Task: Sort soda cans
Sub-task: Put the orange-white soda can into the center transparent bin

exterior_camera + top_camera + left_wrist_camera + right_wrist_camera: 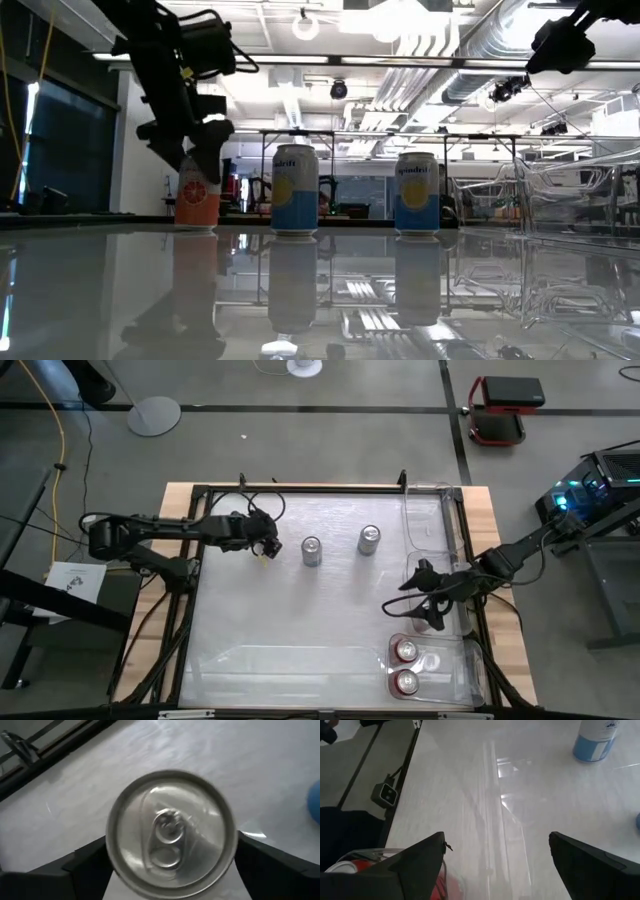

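An orange-red soda can (197,203) with a silver top (172,832) stands on the table's left part, and my left gripper (265,546) is around its upper part from above. Two blue-and-yellow cans (311,550) (369,539) stand upright to its right, also in the low view (295,190) (417,192). Two red cans (406,650) (406,681) stand in a clear bin (470,665) at the near right. My right gripper (495,870) is open and empty, hovering just beyond that bin (425,610). My left gripper is closing around the orange-red can at its upper wall, just under the rim (112,851), with the can not yet pinched between the two fingers (82,867) (270,865). The fingers come from above, slanting down. The can is upright, with its base on the table (197,227).
A second clear bin (430,520) stands along the far right side. A black frame (300,488) borders the glossy table top. Open table lies between the cans and the near edge. The red can (355,866) in the bin shows beside my right finger.
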Tool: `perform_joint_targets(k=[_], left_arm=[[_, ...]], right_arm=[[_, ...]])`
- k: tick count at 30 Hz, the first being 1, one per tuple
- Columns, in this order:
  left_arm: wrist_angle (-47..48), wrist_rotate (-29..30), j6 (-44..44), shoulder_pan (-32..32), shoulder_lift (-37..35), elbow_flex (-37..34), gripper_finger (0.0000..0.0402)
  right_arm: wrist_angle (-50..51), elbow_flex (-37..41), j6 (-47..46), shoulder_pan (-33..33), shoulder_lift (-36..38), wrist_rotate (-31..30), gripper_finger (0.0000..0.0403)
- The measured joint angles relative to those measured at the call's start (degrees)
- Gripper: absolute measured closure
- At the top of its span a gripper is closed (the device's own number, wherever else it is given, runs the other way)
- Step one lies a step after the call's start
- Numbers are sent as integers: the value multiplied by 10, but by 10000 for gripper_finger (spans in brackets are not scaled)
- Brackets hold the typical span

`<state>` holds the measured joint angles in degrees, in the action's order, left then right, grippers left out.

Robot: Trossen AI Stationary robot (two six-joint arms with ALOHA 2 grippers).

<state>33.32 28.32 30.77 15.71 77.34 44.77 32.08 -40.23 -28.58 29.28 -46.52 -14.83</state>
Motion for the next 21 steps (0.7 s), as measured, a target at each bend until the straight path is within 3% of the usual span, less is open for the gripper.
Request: perform_joint_targets(k=[9,17,21], left_arm=[[-1,-31,23,-59,-7,0,133],[-15,-98,104,-212,-23,0,126],[-146,-113,123,-306,-7,-1,124]], right_arm=[[-1,-5,-25,1,0,19,56],[-13,-63,5,29,0,-13,56],[-10,-95,33,38,0,-17,56]])
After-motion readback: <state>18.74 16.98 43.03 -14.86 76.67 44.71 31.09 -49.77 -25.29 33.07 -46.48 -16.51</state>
